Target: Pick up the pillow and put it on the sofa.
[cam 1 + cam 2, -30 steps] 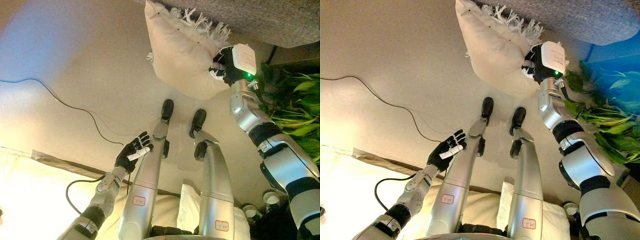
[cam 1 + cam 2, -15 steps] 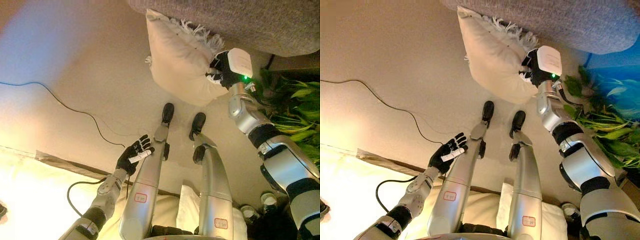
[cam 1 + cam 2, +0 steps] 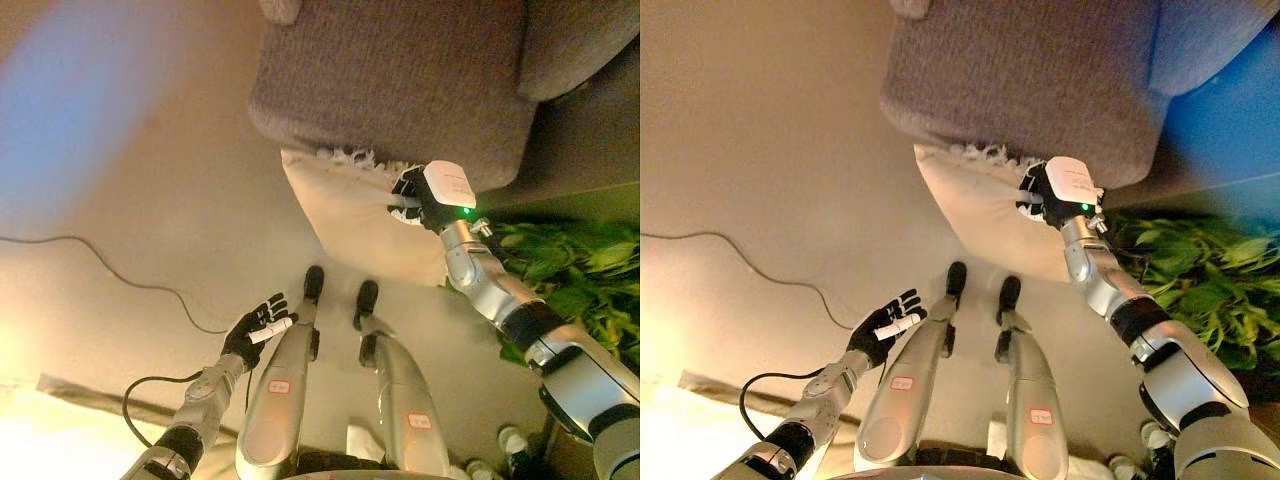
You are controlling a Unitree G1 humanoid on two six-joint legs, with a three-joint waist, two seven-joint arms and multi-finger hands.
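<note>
A cream pillow [image 3: 350, 210] with a white fringe along its top edge hangs in the air just below the front of the grey sofa [image 3: 400, 80]. My right hand [image 3: 410, 196] is shut on the pillow's right side and holds it up against the sofa's front edge. It shows in the right eye view [image 3: 1035, 195] too. My left hand [image 3: 256, 330] is open and empty, low at the left, above the floor.
A green leafy plant [image 3: 570, 270] stands at the right, close to my right arm. A black cable [image 3: 110, 275] lies across the beige floor at the left. A pale cushion or mat [image 3: 40, 440] lies at the lower left.
The view has tilted up, so much more of the sofa shows. My right hand has carried the pillow closer to the sofa's front edge. My left hand stays open and low.
</note>
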